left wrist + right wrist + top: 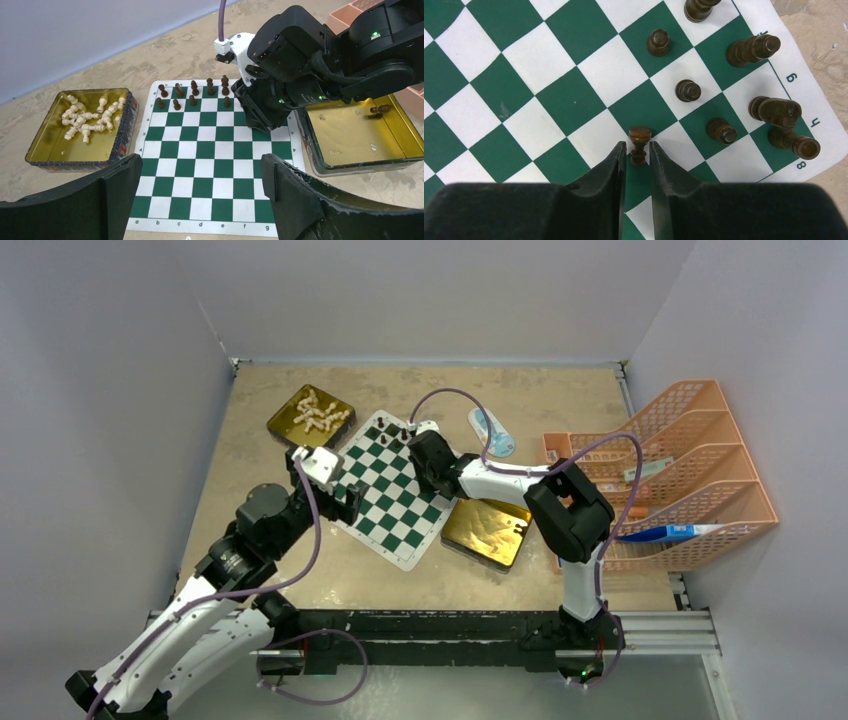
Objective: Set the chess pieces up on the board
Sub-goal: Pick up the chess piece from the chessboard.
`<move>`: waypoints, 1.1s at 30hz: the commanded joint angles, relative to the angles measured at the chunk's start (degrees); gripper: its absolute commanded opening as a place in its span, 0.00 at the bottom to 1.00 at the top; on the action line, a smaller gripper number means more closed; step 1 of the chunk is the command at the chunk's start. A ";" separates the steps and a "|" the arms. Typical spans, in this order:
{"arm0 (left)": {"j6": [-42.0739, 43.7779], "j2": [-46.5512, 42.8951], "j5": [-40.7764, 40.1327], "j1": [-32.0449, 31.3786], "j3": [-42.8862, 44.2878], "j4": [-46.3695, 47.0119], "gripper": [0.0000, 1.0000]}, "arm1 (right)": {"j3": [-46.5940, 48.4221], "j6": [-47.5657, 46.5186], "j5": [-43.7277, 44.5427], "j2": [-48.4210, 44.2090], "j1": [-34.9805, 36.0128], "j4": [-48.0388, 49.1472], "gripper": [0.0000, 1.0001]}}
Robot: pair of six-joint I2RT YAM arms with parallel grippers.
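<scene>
- Currently the right gripper (637, 146) hangs low over the far right corner of the board (549, 95). Its jaws are slightly open around a dark pawn (640, 134), not yet gripped between the tips. Whether the pawn's foot touches the mat I cannot tell.
- Meanwhile the left gripper (200, 200) hovers above the board's near edge, jaws wide apart and empty.
- To do this step well, I judge the pawn should go down upright onto a free square of the pawn row until its foot sits flat. The jaws should then part only slightly and lift straight up, because other dark pieces (687, 90) stand just beside it.
- These dark pieces are glossy brown and turned, with round heads, thin waists and small feet. They look likely to topple at a nudge.
- The board is a thin, flat, matte mat of green and white checks, with printed letters on its white border.
- Cream pieces (87, 117) lie jumbled in a shiny gold tin (47, 150) left of the board.
- A second gold tin (350, 140) on the right holds one dark piece (381, 108) lying down.
- The gripper fingers (594, 190) are matte black and tapering.
</scene>
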 commanded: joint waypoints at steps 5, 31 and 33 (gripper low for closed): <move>1.39 1.19 1.24 -0.03 -0.30 3.33 0.77 | 0.41 0.13 2.12 0.60 0.57 1.40 0.23; 12.12 -0.21 15.14 -0.02 -0.49 4.51 0.59 | -1.32 -1.24 -3.17 -3.29 0.82 1.73 0.11; 16.80 -0.54 18.50 -0.06 -0.39 4.65 0.62 | -1.17 -1.69 -6.49 -4.86 0.84 1.12 0.10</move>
